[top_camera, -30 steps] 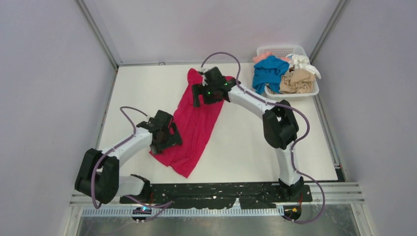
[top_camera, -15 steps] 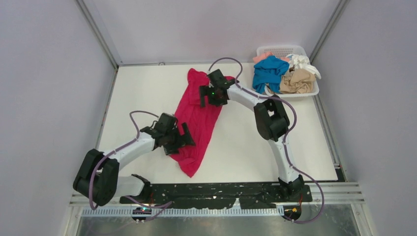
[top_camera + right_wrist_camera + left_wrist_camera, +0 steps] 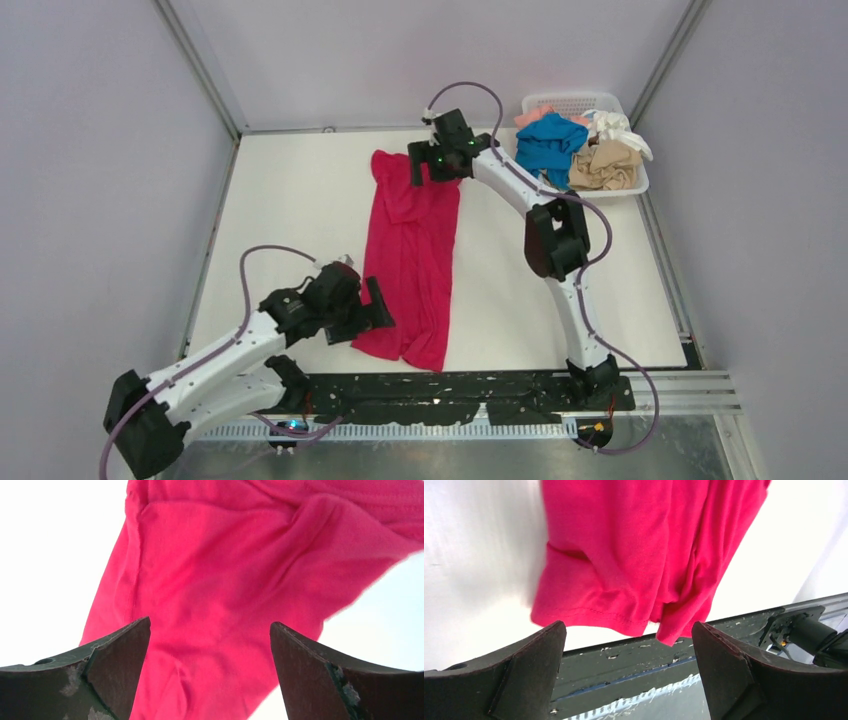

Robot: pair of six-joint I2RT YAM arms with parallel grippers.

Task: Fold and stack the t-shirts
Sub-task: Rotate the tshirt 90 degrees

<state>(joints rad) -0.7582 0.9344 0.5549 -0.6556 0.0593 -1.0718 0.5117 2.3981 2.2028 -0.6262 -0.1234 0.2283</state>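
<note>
A magenta-red t-shirt [image 3: 415, 250] lies stretched in a long strip on the white table, running from the far middle to the near edge. My left gripper [image 3: 378, 312] is at its near left hem, open and empty. In the left wrist view the hem [image 3: 624, 580] lies just beyond the open gripper [image 3: 628, 626]. My right gripper [image 3: 417, 170] is over the shirt's far end, open. In the right wrist view the red cloth [image 3: 210, 580] lies below the spread gripper [image 3: 210, 623]. Blue [image 3: 548, 145], tan [image 3: 603, 165], white [image 3: 615, 125] and peach-pink [image 3: 533, 115] shirts lie crumpled in the basket.
The white lattice basket [image 3: 575, 100] stands at the far right corner of the table. A black rail [image 3: 450, 385] runs along the near edge, just past the shirt's near hem. Grey walls close in the left, right and back.
The shirt went from slanted and bunched to straight and longer. My left gripper moved toward the near edge, my right gripper moved toward the far edge.
</note>
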